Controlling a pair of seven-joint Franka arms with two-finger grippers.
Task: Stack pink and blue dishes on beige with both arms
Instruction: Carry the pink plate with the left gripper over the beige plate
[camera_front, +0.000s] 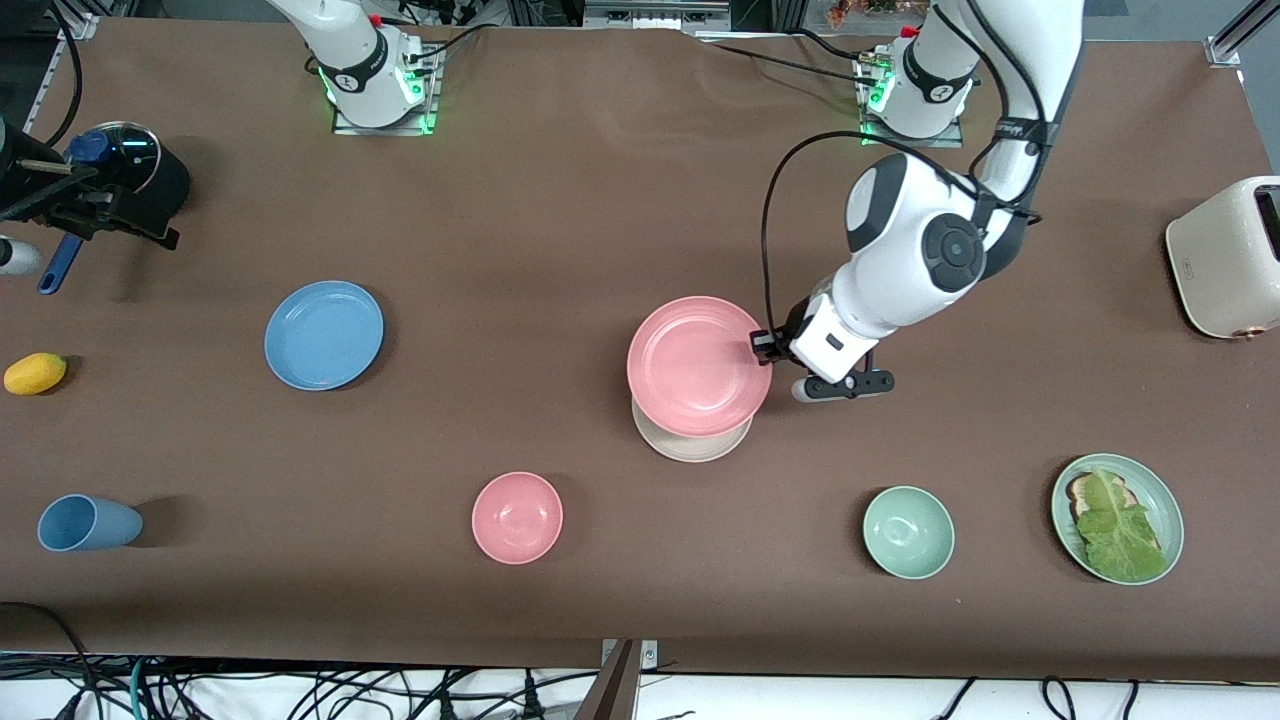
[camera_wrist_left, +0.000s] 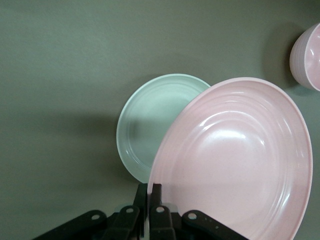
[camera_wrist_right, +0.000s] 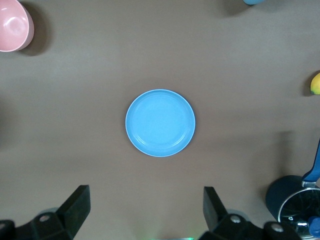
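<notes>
The pink dish (camera_front: 698, 365) hangs tilted well above the beige plate (camera_front: 690, 445), which lies flat near the table's middle. My left gripper (camera_front: 757, 345) is shut on the pink dish's rim at the side toward the left arm's end. In the left wrist view the black fingers (camera_wrist_left: 156, 192) pinch that rim of the pink dish (camera_wrist_left: 235, 160), and the beige plate (camera_wrist_left: 145, 125) shows underneath, half covered. The blue dish (camera_front: 324, 334) lies flat toward the right arm's end. My right gripper (camera_wrist_right: 146, 195) hangs open high over the table, the blue dish (camera_wrist_right: 160, 123) below it.
A pink bowl (camera_front: 517, 517), a green bowl (camera_front: 908, 532) and a green plate (camera_front: 1168, 500) with lettuce sit near the front camera. A blue cup (camera_front: 85, 523), a mango (camera_front: 35, 373) and a dark pot (camera_front: 130, 175) are at the right arm's end. A toaster (camera_front: 1225, 260) stands at the left arm's end.
</notes>
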